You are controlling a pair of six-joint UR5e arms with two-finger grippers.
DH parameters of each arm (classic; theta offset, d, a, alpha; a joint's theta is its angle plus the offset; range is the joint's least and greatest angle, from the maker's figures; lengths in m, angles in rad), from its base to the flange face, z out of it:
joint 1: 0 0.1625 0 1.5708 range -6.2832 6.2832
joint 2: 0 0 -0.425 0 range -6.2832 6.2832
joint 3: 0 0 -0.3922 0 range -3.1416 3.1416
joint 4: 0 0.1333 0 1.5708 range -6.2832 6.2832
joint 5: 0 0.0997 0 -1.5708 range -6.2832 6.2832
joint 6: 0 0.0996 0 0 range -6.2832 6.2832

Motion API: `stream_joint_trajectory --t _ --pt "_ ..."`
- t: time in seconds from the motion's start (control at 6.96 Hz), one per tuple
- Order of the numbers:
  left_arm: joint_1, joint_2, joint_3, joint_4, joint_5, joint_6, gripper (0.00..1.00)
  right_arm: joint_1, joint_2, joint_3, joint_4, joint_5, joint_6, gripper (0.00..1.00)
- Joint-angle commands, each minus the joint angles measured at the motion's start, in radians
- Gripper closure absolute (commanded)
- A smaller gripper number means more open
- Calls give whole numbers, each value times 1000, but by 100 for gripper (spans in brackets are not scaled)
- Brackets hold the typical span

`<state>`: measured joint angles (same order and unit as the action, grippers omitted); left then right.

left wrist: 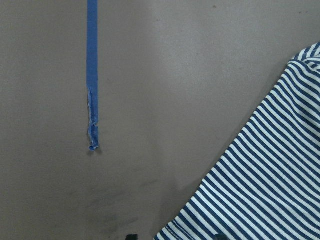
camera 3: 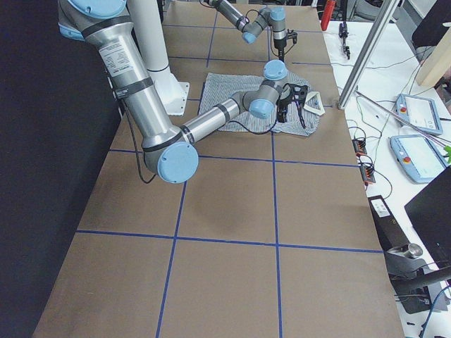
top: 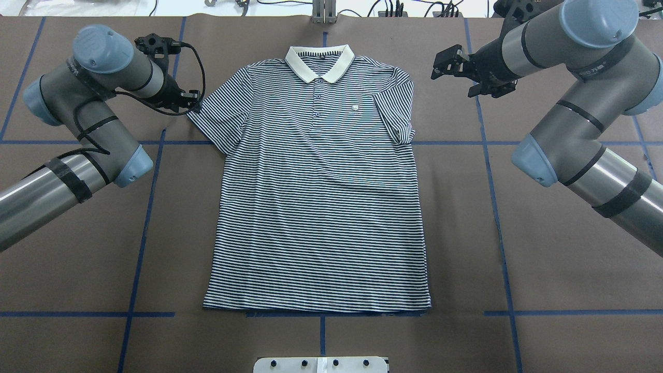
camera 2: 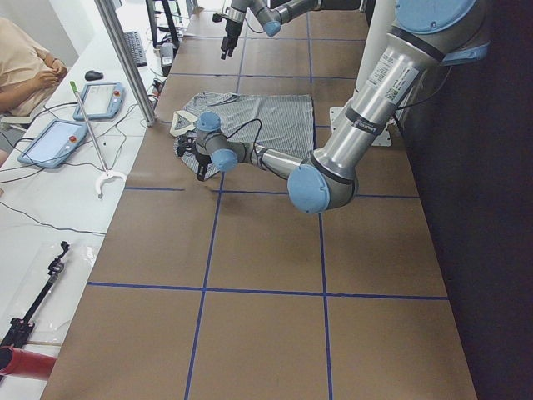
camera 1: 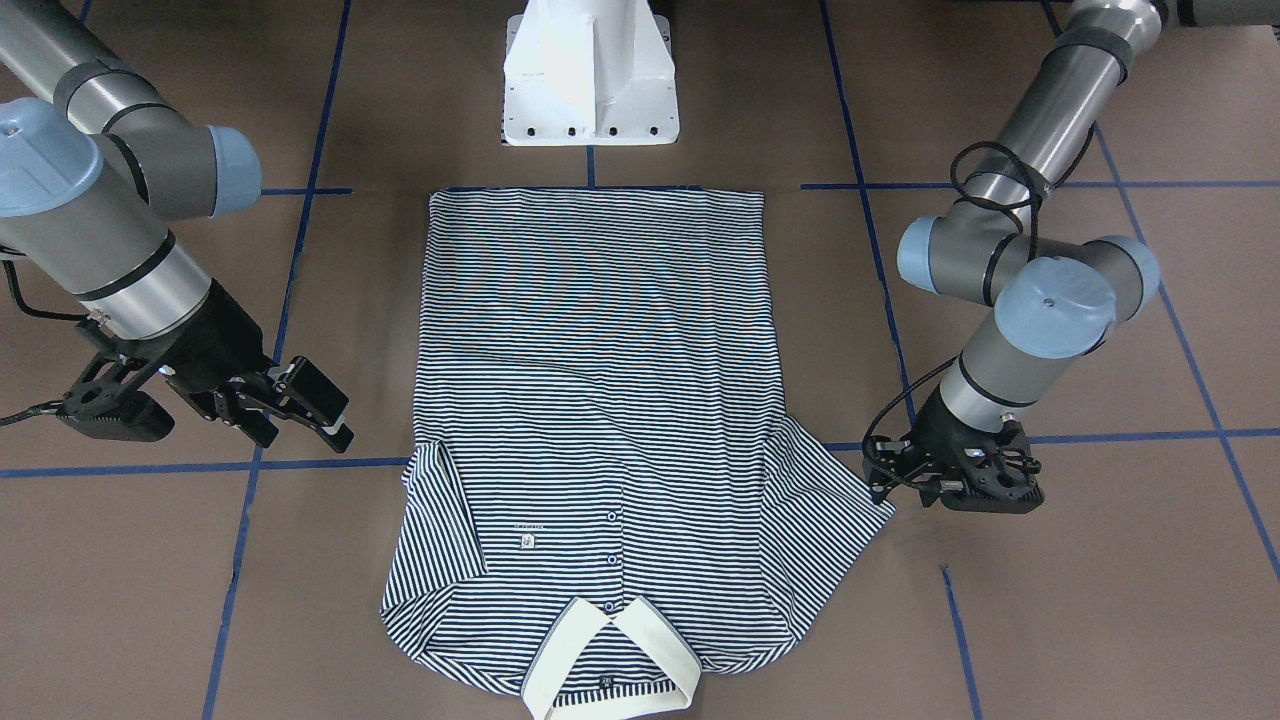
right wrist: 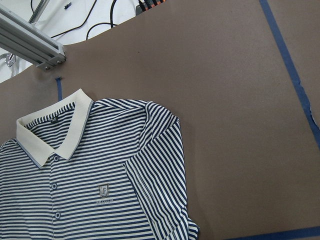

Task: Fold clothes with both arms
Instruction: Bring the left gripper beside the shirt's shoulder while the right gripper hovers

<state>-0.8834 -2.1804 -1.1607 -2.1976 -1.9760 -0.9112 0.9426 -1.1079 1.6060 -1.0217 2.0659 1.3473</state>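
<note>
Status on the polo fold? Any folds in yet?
Done: polo shirt lies flat, face up, collar away from the base; no fold shows. In hand: left gripper sits at one sleeve's edge, grip unclear; right gripper hovers beside the other sleeve, jaws open. Left: every fold.

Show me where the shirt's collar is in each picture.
Front-facing: collar bottom centre.
Overhead: collar top centre.
Exterior left: collar upper left, small.
Exterior right: collar upper right, small.
Left wrist: not in it.
Right wrist: collar left side.
Landmark: white base beyond the shirt hem, opposite the collar.
</note>
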Motion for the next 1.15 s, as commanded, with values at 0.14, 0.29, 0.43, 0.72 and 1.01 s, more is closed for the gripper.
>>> stream_joint_trajectory --t 0.14,0.29,0.43,0.72,1.01 --pt "1 -13 26 -7 5 5 53 -1 -1 -6 0 -4 0 0" --pt "1 -15 54 -45 11 5 54 -1 -1 -6 0 -4 0 0" --pt "1 -15 62 -57 32 5 54 -1 -3 -11 0 -7 0 0" --pt "1 -15 62 -57 32 5 62 -1 0 -11 -3 -6 0 0" --pt "3 -16 62 -57 31 32 100 -1 0 -11 -5 -6 0 0"
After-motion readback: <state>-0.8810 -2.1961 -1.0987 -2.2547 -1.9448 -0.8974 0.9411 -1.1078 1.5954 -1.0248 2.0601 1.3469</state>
